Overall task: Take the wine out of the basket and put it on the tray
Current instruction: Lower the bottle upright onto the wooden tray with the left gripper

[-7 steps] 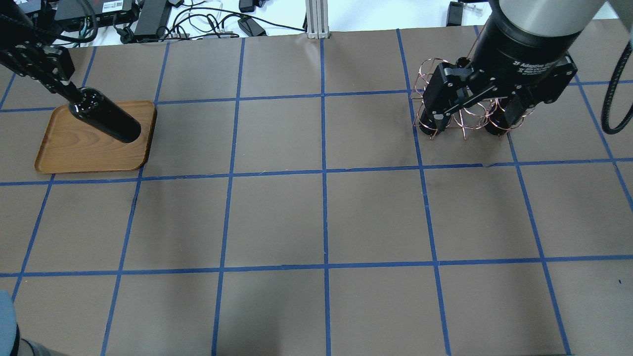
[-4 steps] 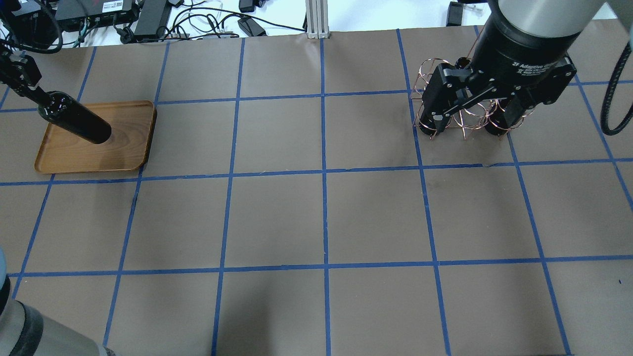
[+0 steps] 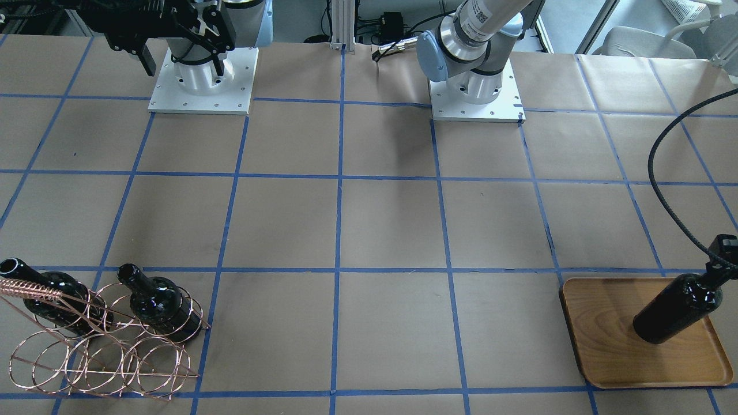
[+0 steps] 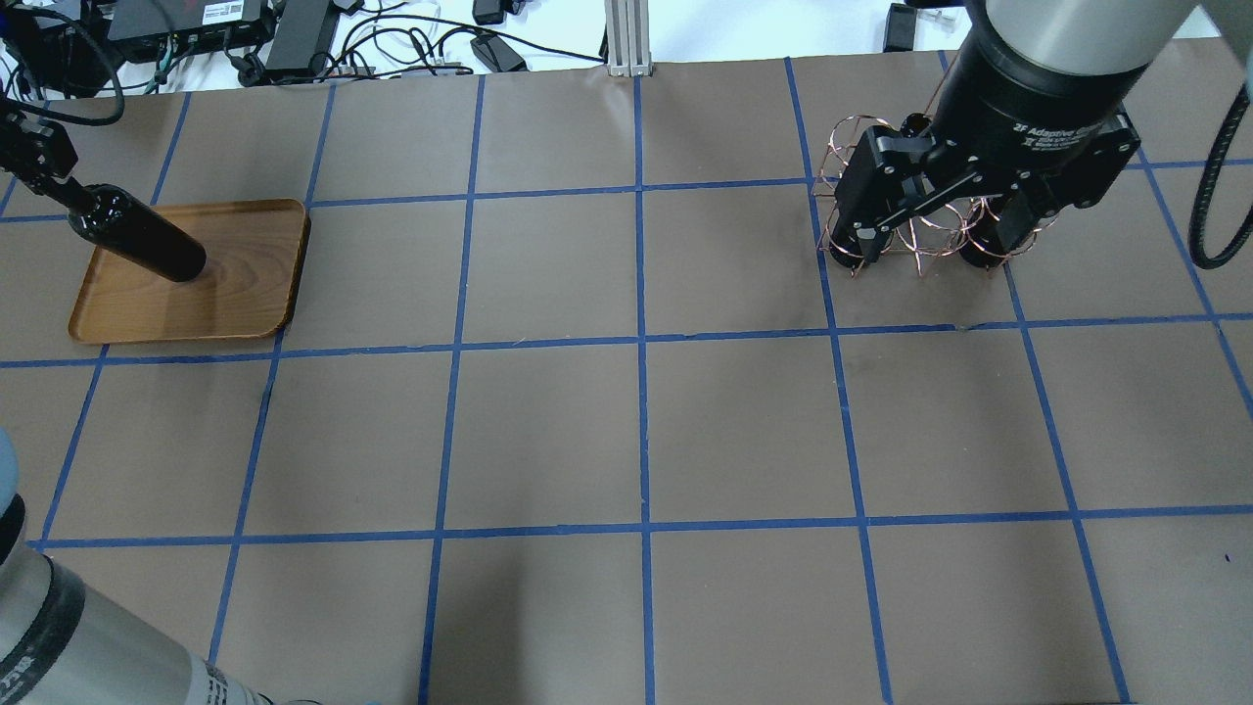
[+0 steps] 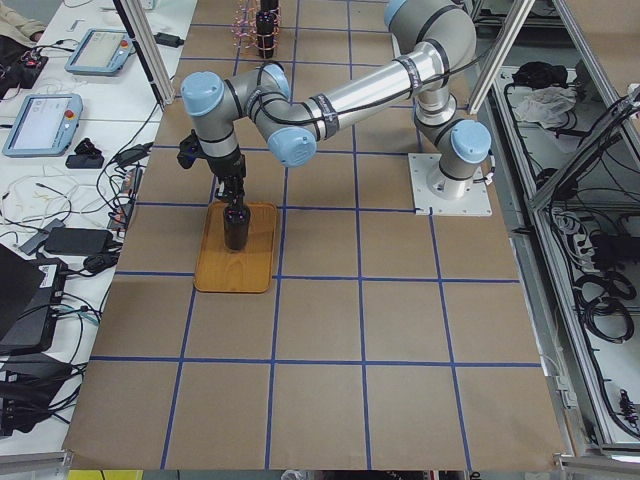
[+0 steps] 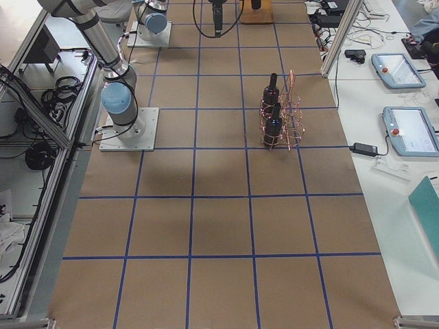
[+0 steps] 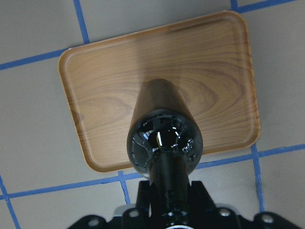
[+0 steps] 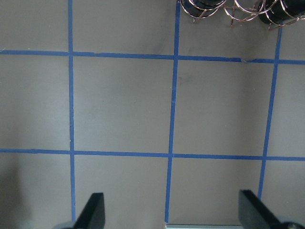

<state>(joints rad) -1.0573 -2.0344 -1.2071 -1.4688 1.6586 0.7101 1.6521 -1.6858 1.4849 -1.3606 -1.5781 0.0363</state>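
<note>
Has brought the glossy, near-black glass wine bottle down over the last second. Held high over the flat light-brown wooden tray then; now sunk low, base on or just above the wood near the tray's middle. Cannot tell from any view whether glass and tray are touching yet. Means the carry is all but over. Judged left to do: settle the base, let go, lift clear.

Grips the bottle by the neck with the left hand, fingers clamped tight around the glass just above the shoulder. Reaches down from above, with the bottle upright beneath it in the side view and the wrist camera looking down along the neck at the tray.

Has hardly stirred on the other side. Hovers high with the right hand over bare worktop beside the rose-gold wire basket, fingers spread wide, holding nothing. Leaves two more dark bottles standing in the basket's rings on the brown papered worktop, well apart from the tray.
</note>
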